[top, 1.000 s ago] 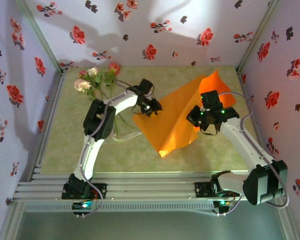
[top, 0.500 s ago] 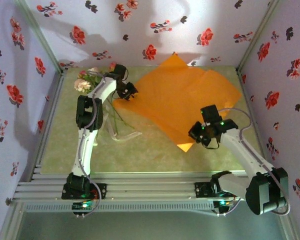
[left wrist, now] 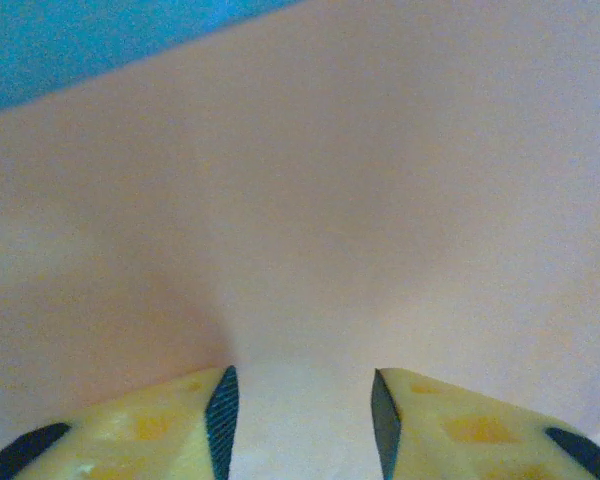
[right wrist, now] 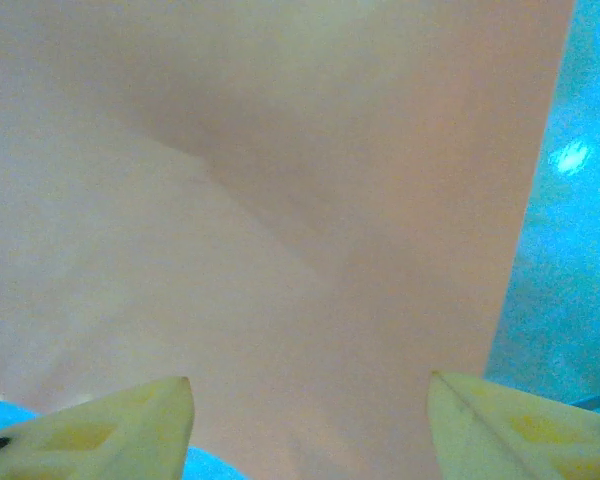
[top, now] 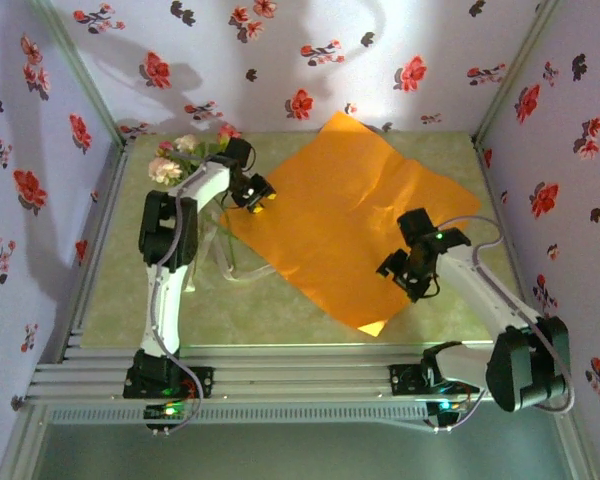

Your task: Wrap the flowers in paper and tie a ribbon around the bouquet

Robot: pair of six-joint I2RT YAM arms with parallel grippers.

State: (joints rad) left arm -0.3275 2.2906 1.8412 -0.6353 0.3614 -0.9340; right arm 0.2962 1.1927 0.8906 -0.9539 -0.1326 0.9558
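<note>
Left pincer (top: 254,192) hangs over the left corner of the paper (top: 350,215), its fingers (left wrist: 140,425) spread with the orange sheet showing through the gap. My right pincer (top: 408,274) is spread wide too, above the sheet's near right edge. I see the paper lying flat from the tabletop's (top: 120,300) middle toward its far right corner, and the flowers (top: 175,158) lie in the far left corner.

A three-sided booth papered in pale lilac wallpaper (top: 310,60) with red flower prints (top: 300,103) encloses a mottled pale-green tabletop (top: 270,310). Grey metal posts (top: 80,75) run up the two back corners, and ribbed aluminium rails (top: 300,375) cross the near edge. Bright light from above throws soft shadows (top: 195,75) onto the back wall.
</note>
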